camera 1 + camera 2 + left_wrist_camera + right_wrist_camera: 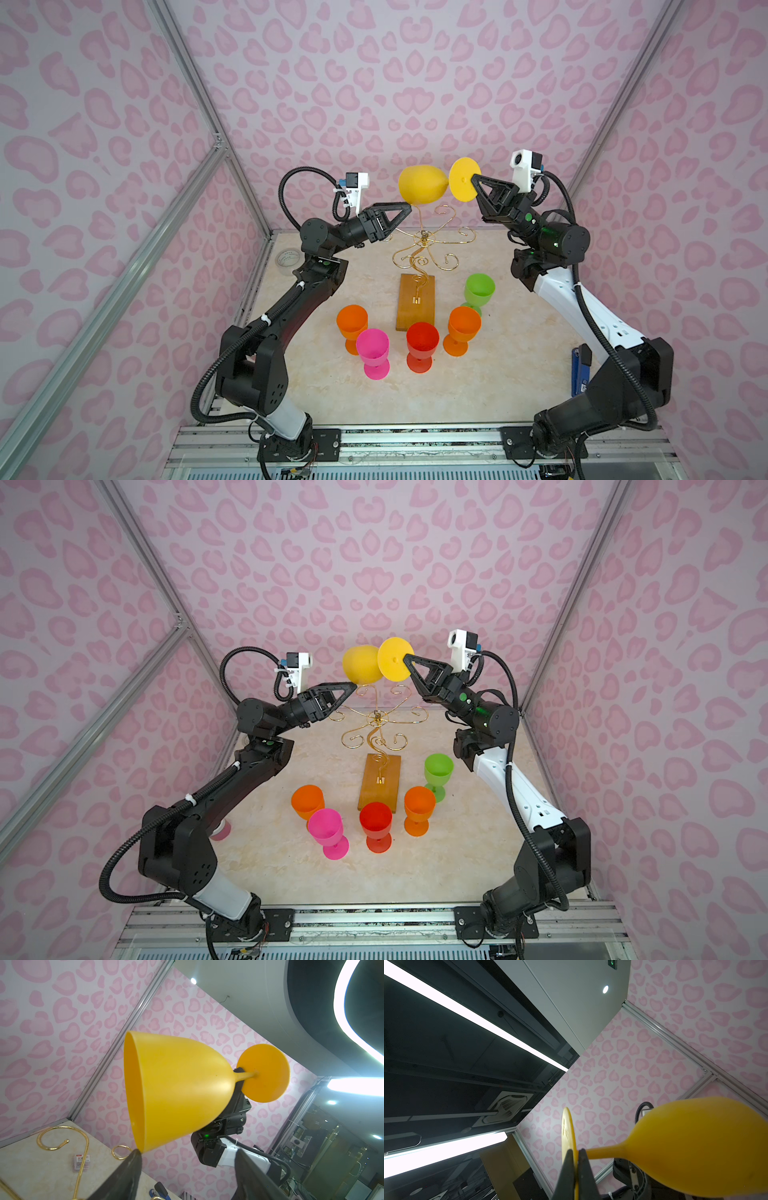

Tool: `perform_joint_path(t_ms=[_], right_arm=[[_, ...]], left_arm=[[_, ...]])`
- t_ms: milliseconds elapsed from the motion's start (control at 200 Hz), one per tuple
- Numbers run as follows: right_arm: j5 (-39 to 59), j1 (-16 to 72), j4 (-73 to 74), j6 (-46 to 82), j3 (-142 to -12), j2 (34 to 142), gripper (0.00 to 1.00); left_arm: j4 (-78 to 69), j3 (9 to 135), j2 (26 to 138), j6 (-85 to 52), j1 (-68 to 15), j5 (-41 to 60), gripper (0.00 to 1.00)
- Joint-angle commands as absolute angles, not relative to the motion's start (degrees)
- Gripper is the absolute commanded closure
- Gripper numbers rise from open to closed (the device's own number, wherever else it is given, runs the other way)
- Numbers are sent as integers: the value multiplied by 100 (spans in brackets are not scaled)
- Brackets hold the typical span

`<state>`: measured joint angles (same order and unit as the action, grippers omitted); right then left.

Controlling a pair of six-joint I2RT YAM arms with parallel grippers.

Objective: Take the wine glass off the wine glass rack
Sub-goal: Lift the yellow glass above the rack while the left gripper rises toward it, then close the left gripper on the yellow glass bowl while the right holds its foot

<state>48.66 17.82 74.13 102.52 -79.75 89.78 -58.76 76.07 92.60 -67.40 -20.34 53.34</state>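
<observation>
A yellow wine glass (422, 184) (360, 665) lies on its side in the air, above the gold wire arms of the wine glass rack (424, 239) (376, 719) and apart from them. My right gripper (473, 179) (406, 658) (576, 1150) is shut on the edge of the glass's round foot (568, 1132), with the bowl (695, 1147) pointing away to the left. My left gripper (409, 206) (354, 685) (187, 1152) is open just under the bowl (178, 1088). One of its fingertips (136, 1154) is at the bowl's rim, and nothing lies between its fingers.
The rack's wooden base (417, 301) stands mid-table. Around its front stand several upright glasses: orange (351, 322), pink (372, 347), red (422, 340), orange (464, 324) and green (479, 289). A blue tool (579, 370) lies at the right edge and a tape roll (288, 259) at the left.
</observation>
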Motion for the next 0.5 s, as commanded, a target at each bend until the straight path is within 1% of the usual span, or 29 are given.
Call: perform_joint_path(t_ms=[0, 275, 500], right_arm=[[4851, 1836, 8042, 10816, -8029, 9140, 100], [4851, 1844, 7977, 10829, -7994, 9117, 100], [4956, 1734, 7612, 10541, -7845, 8917, 100]], left_arm=[[-6360, 7673, 9262, -6776, -2061, 5493, 28], [-6294, 7673, 9249, -6636, -2057, 5467, 28], [-6214, 7580, 9120, -6510, -1953, 5493, 29]])
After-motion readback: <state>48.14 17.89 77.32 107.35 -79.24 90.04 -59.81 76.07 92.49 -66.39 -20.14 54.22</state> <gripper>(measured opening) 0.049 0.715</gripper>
